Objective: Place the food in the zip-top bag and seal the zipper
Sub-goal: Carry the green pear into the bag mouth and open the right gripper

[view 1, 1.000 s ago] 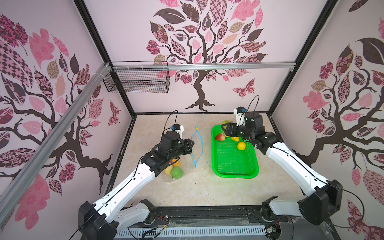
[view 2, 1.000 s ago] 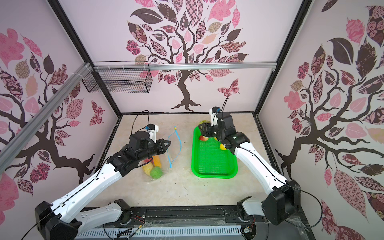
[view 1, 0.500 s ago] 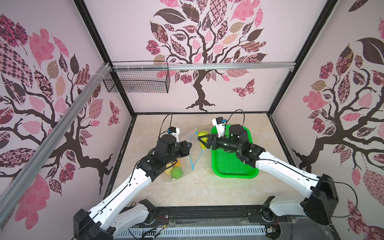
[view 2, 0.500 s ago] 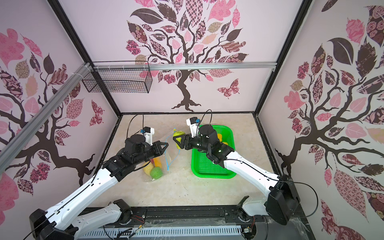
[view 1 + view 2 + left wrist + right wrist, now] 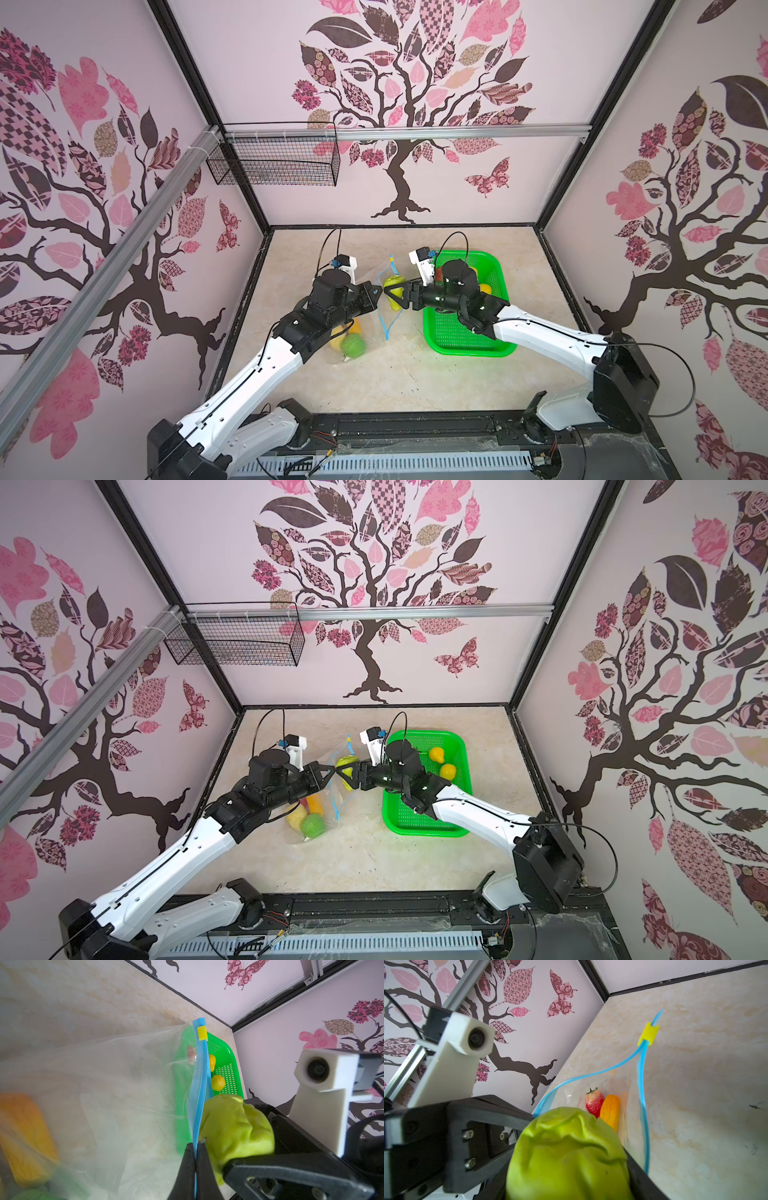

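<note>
One second has taken your right arm from the basket (image 5: 469, 353) to the bag (image 5: 104, 1084)'s mouth, right fingers (image 5: 270, 1167) pinching a green fruit (image 5: 234, 1130) just beside the zipper (image 5: 200, 1084): the drop comes next. Your left arm reaches high over the desk (image 5: 415, 374), left fingers (image 5: 187, 1167) pressed together on the zipper, holding the mouth open.

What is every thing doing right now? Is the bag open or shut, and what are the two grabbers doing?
zip-top bag: mouth open, one lip lifted.
zipper: unzipped.
yellow slider tab: parked at the strip's far end.
left gripper: shut on the zipper.
right gripper: shut on the lumpy green piece, at the bag's mouth.
strawberry: inside the bag.
carrot: inside the bag.
green basket: holds two yellow pieces.
</note>
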{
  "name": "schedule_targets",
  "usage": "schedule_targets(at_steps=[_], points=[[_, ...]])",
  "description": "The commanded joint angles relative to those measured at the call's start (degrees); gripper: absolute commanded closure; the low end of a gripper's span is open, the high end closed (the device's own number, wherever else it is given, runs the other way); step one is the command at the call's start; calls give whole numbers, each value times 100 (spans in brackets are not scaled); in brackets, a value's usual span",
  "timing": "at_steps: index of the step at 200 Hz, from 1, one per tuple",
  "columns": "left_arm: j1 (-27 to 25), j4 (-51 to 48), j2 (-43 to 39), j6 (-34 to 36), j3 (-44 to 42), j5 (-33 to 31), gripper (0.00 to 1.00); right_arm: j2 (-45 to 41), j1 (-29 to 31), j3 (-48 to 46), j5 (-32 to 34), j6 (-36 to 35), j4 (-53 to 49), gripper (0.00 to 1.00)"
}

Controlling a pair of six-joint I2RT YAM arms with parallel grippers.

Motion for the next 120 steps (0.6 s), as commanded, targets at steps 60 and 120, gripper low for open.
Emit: schedule_targets(at_steps=[60,120], points=[[-151,92,255,354,-65,288,100,575,176,165,705,-577,-1432,44],[-304,275,456,113,-324,253,100,1011,255,97,1216,-641,-2144,39]])
